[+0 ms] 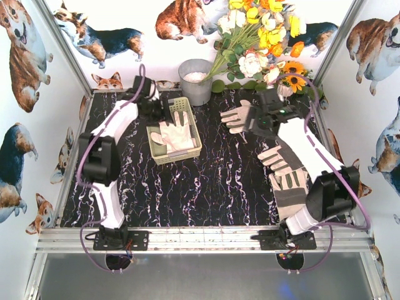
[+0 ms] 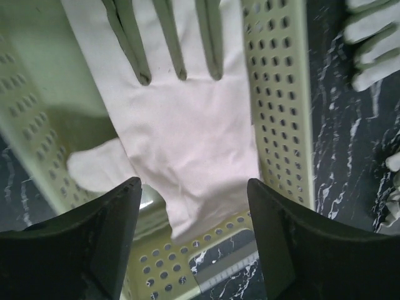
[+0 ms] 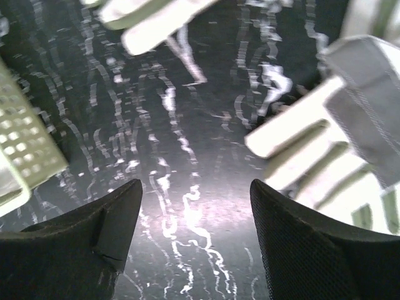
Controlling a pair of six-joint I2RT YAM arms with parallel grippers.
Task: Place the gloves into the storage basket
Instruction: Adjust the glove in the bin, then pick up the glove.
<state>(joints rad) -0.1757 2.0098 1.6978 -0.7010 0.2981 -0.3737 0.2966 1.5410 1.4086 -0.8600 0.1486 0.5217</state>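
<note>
The pale yellow-green storage basket (image 1: 194,134) stands at the back left of the black marbled table. A cream-white glove (image 1: 177,134) lies flat inside it. My left gripper (image 1: 162,107) hangs open over the basket's far end. In the left wrist view the glove (image 2: 181,125) lies just beyond the gripper (image 2: 194,187), and nothing is between the jaws. My right gripper (image 1: 249,125) is open over bare table (image 3: 195,187), beside another glove (image 1: 232,115). Two more gloves (image 1: 280,157) (image 1: 290,187) lie by the right arm.
A grey metal bucket (image 1: 195,81) and a bunch of artificial flowers (image 1: 262,37) stand at the back. Metal posts and printed walls close in both sides. In the right wrist view a basket corner (image 3: 25,150) shows at left and glove fingers (image 3: 312,144) at right.
</note>
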